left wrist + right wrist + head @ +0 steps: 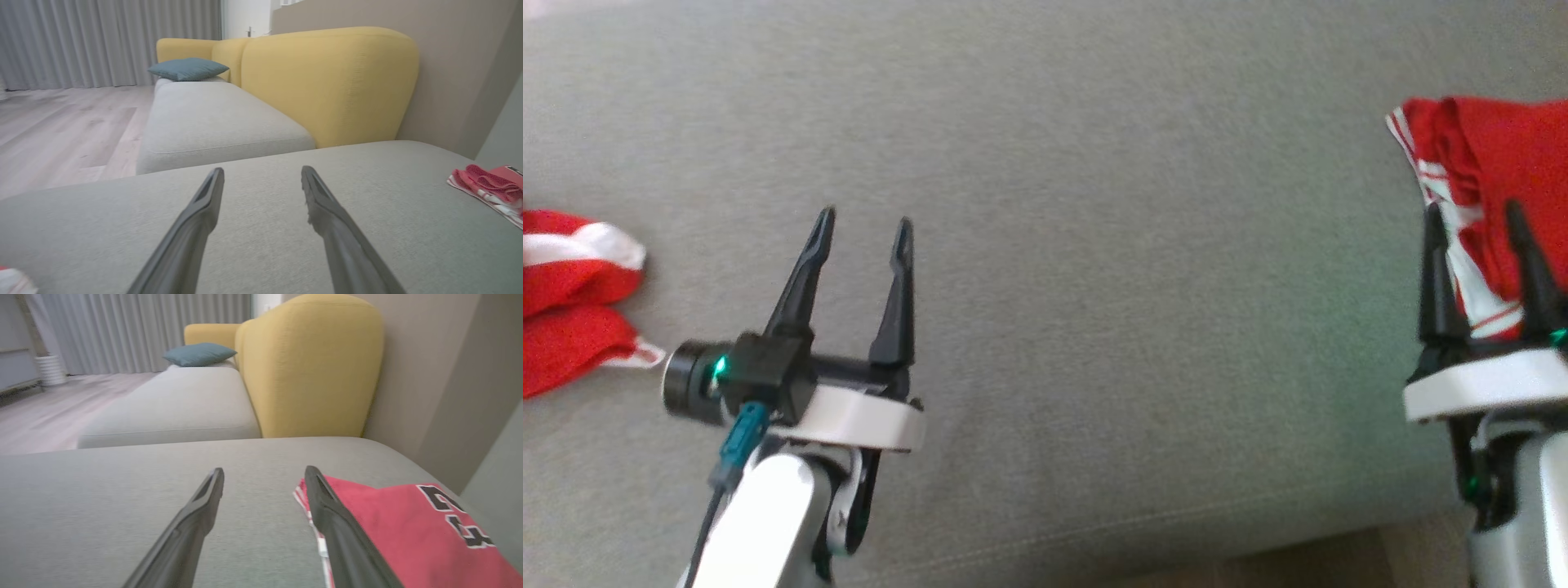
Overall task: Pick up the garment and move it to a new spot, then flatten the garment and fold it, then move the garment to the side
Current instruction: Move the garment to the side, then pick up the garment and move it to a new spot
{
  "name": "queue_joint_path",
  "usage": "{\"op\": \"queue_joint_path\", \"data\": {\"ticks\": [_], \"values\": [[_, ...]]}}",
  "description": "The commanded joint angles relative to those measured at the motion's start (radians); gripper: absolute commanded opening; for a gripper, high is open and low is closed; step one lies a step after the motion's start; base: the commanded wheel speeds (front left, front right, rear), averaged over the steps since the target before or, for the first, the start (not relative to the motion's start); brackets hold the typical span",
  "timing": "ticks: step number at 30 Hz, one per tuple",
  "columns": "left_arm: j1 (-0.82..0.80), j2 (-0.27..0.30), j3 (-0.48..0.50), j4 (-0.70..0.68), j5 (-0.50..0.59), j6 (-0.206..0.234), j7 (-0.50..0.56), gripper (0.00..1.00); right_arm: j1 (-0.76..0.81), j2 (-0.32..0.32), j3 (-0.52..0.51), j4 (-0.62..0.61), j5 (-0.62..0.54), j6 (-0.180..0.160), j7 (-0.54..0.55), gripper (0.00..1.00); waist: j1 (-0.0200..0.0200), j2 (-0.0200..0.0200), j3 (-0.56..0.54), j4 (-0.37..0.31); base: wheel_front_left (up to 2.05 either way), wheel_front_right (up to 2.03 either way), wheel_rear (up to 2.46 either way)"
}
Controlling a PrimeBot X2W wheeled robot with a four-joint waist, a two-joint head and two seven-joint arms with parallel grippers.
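Both claws gape, holding nothing. The folded red garment (1494,155) lies at the right of the sofa seat (1094,245), just beyond the right claw (1474,208) and well apart from the left claw (866,219). The right wrist view reveals its black numerals (439,500); the head view adds a second red cloth (572,278) far left.

At the right edge of the head view the red garment (1503,147) is cut off, its lower part hidden behind the 2 blurred fingers of the right gripper (1472,208). A red-and-white cloth (568,278) runs off the left edge. In the right wrist view's lower right, the garment's black print (453,514) is clear enough to read.
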Motion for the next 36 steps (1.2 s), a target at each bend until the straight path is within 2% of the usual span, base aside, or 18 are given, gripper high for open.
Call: {"op": "queue_joint_path", "data": {"ticks": [1,5,11,21,36], "values": [[-0.002,0.015,0.042,-0.027,-0.006,0.011,-0.007,1.0,0.017,0.0,0.027,-0.067,0.008,0.007,0.014,1.0,0.0,0.0,-0.051,0.054,0.0,0.0,0.0],[0.049,0.028,0.065,-0.015,-0.022,0.032,-0.007,1.0,0.091,0.023,0.06,-0.145,0.018,0.007,0.046,1.0,0.0,0.0,-0.096,0.093,0.0,0.0,0.0],[0.121,0.047,0.086,-0.012,-0.044,0.047,-0.002,1.0,0.164,0.04,0.074,-0.186,0.022,0.007,0.082,1.0,0.0,0.0,-0.163,0.124,0.0,0.0,0.0],[0.223,0.079,0.091,-0.032,-0.07,0.057,0.024,1.0,0.269,0.052,0.074,-0.233,0.011,0.007,0.137,1.0,0.0,0.0,-0.272,0.141,0.0,0.0,0.0],[0.257,0.097,0.084,-0.053,-0.081,0.063,0.041,1.0,0.317,0.06,0.07,-0.272,0.022,0.007,0.166,1.0,0.0,0.0,-0.307,0.153,0.0,0.0,0.0]]}}
